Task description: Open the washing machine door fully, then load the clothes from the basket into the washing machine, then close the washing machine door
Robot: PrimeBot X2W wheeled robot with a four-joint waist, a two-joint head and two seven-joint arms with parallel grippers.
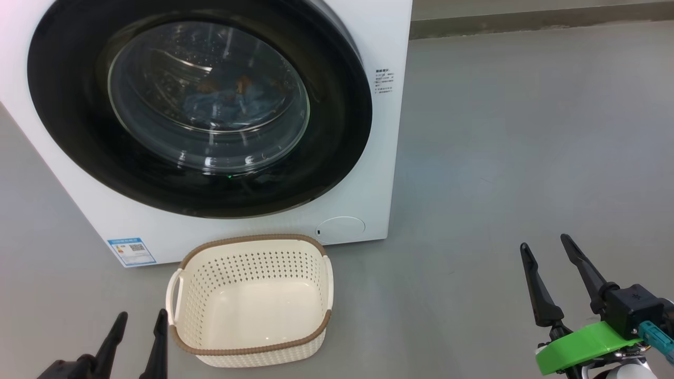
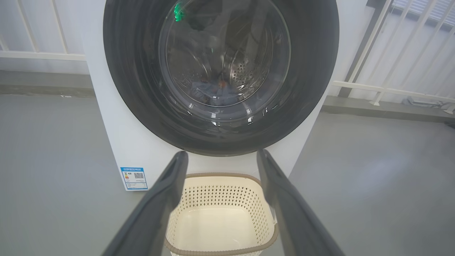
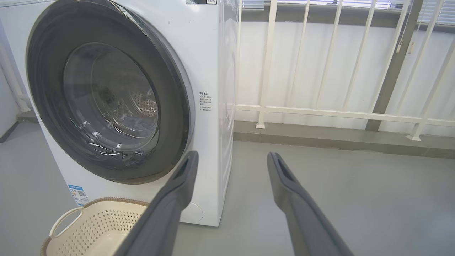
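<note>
The white washing machine (image 1: 368,42) stands ahead with its round black-rimmed door (image 1: 68,121) shut flat against the front. Through the glass bowl I see the clothes (image 1: 226,102), light blue fabric with orange-brown spots, lying in the drum. The cream basket (image 1: 251,300) sits on the floor just before the machine and holds nothing. My left gripper (image 1: 138,318) is open at the lower left, just left of the basket. My right gripper (image 1: 545,246) is open at the lower right, well clear of the machine. The left wrist view looks over the basket (image 2: 220,217) at the door (image 2: 135,89).
Grey floor (image 1: 526,158) spreads to the right of the machine. A white railing (image 3: 320,110) and a low kerb run behind it. A blue label sticker (image 1: 131,251) sits at the machine's lower left corner, and a round service flap (image 1: 340,229) at its lower right.
</note>
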